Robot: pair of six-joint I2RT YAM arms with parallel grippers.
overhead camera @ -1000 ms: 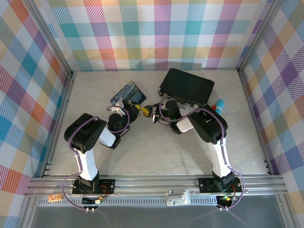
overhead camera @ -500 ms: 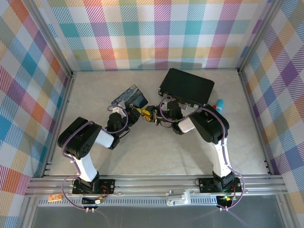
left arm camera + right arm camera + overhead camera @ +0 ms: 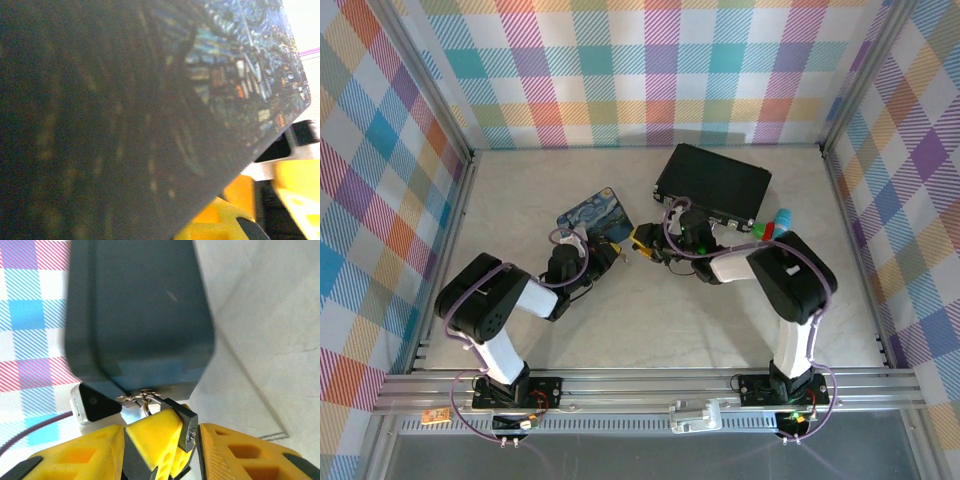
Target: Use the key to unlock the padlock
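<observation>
Top view: on the worktop, the left gripper sits at the 6 o'clock edge of the blue tin. The right gripper is just beside the tin at 4 o'clock, with the black case at its 1 o'clock.

Left wrist: the tin's painted lid looms close. A yellow finger shows at 5 o'clock, but I cannot tell how the jaws stand.

Right wrist: the jaws are pinched on what looks like the padlock. The key is at its 10 o'clock, just beneath the tin.

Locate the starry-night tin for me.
In the top view, the starry-night tin sits left of centre, just beyond the left gripper and left of the black case.
</observation>
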